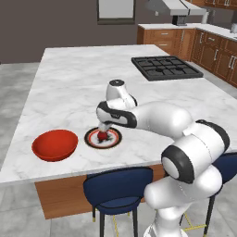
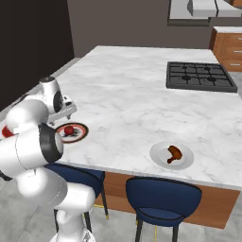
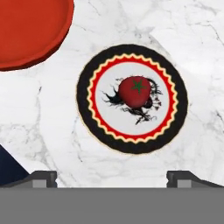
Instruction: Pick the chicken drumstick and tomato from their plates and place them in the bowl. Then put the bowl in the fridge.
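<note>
Tomato (image 3: 134, 90) and drumstick (image 2: 174, 153) each lie on their own plate on the big marble island (image 1: 74, 83). Going from largest down, we see that island first, with a black cooktop (image 1: 165, 67) set into its far right part. Two blue stools (image 1: 118, 187) stand at its near edge.

Next comes the red bowl (image 1: 54, 144), sitting near the front left edge of the counter, just beside the dark-rimmed plate (image 3: 92, 70) and apart from it. That plate has a white patterned centre, and the tomato rests in its middle, stem spot up.

Well to the right along the same front edge, we see the pale plate (image 2: 159, 160) with the drumstick lying on it.

Our gripper (image 1: 104, 132) hangs above the dark-rimmed plate, pointing down at the tomato. Its two fingertips (image 3: 43, 177) are spread wide, well apart at either side of the hand view, and we hold nothing between them.
</note>
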{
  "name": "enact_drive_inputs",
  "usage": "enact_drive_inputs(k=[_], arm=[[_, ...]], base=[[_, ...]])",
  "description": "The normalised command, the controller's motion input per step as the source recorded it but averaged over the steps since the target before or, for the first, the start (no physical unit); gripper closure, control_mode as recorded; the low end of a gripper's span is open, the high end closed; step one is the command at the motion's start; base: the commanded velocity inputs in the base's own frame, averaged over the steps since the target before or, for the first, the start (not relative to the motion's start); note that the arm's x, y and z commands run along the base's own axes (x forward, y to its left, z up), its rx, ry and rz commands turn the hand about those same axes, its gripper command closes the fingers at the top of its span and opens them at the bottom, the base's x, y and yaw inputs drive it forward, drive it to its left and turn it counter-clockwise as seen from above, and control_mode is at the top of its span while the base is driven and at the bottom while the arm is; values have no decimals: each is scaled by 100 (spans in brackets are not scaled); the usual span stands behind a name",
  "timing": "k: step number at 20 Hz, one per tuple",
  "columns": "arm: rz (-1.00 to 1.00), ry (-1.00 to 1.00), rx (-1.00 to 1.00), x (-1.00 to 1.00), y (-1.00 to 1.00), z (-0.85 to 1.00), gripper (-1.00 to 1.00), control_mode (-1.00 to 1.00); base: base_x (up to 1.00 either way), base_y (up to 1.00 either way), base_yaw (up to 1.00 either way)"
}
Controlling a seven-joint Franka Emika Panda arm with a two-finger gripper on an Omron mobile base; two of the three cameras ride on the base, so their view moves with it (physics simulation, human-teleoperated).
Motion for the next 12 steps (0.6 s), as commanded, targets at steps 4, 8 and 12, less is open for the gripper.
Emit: enact_drive_inputs(k=[4,8,12], arm=[[0,0,0,11,1,-35,-100,-100],[0,0,-1,13,0,-29,-100,-100],[0,0,0,33,1,-22,-100,-100]], base=[[0,0,0],[0,0,0],[0,0,0]])
